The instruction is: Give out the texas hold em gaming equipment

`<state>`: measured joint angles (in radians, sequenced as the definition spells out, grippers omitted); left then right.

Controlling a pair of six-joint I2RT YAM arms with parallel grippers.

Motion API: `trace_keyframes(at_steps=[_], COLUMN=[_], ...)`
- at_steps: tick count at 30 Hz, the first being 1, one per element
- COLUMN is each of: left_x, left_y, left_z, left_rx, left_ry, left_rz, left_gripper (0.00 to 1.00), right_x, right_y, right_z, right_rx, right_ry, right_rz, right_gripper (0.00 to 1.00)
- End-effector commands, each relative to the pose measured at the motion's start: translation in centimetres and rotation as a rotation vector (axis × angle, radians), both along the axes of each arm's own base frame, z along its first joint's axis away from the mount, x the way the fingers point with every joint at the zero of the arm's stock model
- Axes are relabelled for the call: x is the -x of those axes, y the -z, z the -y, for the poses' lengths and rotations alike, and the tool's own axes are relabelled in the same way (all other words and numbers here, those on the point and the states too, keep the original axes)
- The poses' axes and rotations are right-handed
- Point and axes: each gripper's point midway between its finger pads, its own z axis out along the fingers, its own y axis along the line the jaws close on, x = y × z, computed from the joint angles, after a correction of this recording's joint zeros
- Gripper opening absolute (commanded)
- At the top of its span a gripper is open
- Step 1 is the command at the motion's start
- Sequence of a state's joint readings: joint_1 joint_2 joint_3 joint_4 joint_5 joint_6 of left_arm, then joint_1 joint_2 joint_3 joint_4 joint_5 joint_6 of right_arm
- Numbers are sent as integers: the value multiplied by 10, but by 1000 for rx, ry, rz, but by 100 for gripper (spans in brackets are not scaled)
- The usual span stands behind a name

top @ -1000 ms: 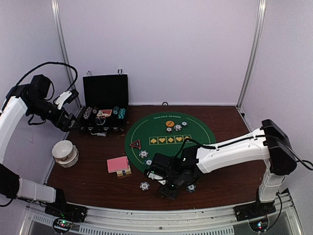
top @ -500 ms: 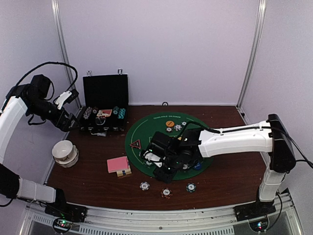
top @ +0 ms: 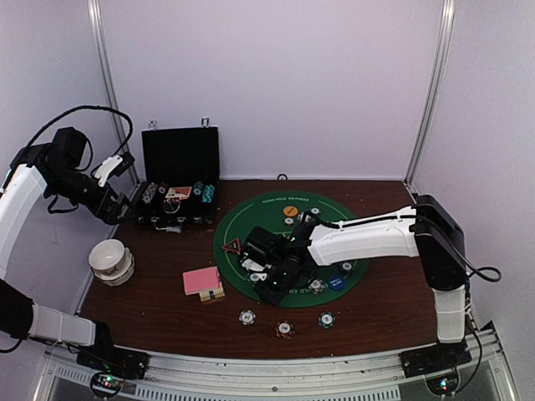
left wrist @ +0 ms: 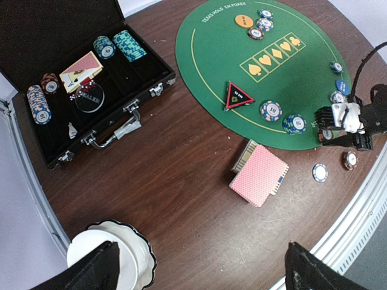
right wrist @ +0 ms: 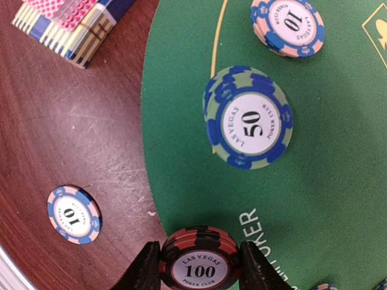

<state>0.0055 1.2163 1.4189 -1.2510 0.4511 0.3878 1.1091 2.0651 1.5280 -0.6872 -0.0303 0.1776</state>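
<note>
Black and red, the 100 chip stack [right wrist: 199,272] is pinched between the two fingers of your right end effector [right wrist: 198,257], which is partly closed on it, at the near left edge of the green mat [right wrist: 326,181]. You cannot tell whether it touches the felt. Beyond it on the mat lie a 50 chip stack [right wrist: 249,118] and a 10 chip stack [right wrist: 289,24]. The pink-backed cards [right wrist: 60,24] rest on the table [right wrist: 72,121] beside the mat. Your left end effector [left wrist: 201,254] hangs wide open and empty, high over the table's left side.
</note>
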Motion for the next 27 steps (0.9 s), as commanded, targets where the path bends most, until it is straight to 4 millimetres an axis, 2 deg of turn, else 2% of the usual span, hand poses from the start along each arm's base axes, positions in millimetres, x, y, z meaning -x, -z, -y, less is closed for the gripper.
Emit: trace_keyframes(at_steps=[1, 12, 14, 16, 18, 23, 27], left_x=[-2, -3, -3, -3, -3, -3, -2], left_y=[-9, -8, -9, -9, -9, -10, -11], left_z=[2, 3, 3, 3, 2, 3, 3], left_rx=[5, 6, 6, 3, 2, 5, 6], left_ry=[18, 22, 21, 21, 21, 22, 23], left_rz=[30, 27, 29, 30, 32, 32, 35], left_gripper=[98, 98, 98, 98, 97, 98, 98], right_x=[-20, -35, -35, -35, -36, -35, -26], right_y=[-5, 10, 10, 11, 8, -12, -30], right_z=[-12, -18, -20, -19, -18, -12, -2], right_rx=[-53, -66, -67, -61, -60, -72, -86], right_ry=[12, 37, 37, 39, 39, 38, 37], right_rz=[33, 9, 7, 8, 12, 33, 43], right_gripper=[20, 21, 28, 43, 53, 64, 66])
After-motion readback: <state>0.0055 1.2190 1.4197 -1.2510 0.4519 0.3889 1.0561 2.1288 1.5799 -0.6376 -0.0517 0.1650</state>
